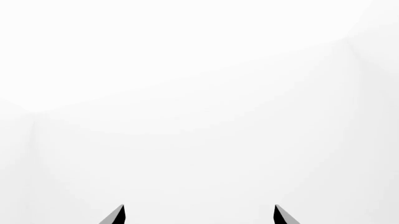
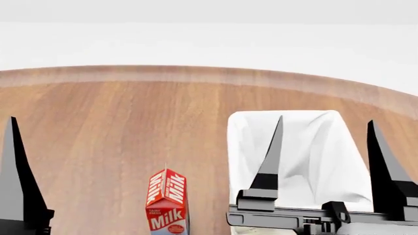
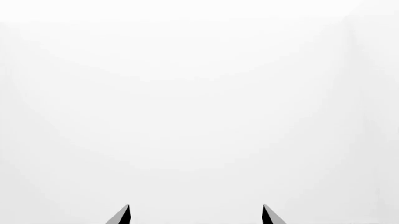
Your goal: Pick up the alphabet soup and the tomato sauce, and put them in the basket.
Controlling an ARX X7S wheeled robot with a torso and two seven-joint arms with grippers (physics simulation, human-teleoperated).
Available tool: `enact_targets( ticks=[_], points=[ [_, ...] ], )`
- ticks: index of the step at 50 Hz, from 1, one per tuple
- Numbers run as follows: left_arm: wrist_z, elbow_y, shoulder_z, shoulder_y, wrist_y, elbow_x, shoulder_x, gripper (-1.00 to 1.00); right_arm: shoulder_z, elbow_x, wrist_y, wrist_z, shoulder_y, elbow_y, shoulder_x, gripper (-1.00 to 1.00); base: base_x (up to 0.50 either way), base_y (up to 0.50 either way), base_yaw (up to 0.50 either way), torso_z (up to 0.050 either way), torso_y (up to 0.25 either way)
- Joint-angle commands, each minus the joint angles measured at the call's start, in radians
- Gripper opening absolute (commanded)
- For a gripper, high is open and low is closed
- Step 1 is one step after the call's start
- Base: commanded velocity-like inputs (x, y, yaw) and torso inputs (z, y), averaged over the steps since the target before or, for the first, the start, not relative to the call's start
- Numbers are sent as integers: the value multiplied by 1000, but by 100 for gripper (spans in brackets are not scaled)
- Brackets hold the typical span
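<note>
The basket [image 2: 247, 128] stands right of centre on the wooden table, its white cloth lining showing. My right gripper [image 2: 326, 119] is raised in front of it, open, with nothing between its fingers; in the right wrist view the right gripper [image 3: 195, 205] faces only blank white. At the head view's left edge stands one finger [image 2: 16, 171] of my left gripper. The left wrist view shows the left gripper [image 1: 199, 205] open and empty against white. The alphabet soup and the tomato sauce are out of view.
A red milk carton [image 2: 167, 203] stands upright on the table [image 2: 117, 117], left of the basket and between my arms. The table's curved far edge [image 2: 196, 73] meets a white background.
</note>
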Motion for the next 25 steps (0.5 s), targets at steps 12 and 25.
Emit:
enact_targets(
  ticks=[12,25],
  points=[
    [-6,3,4,-4,-7,-5,-6,100,-4,15,21,9,-3,-32,20,100,0,0,0,0,0],
    [-12,-8,9,-16,-10,-8,-5,100,255,784,560,263,454,-209,154,100,0,0,0,0,0]
  ],
)
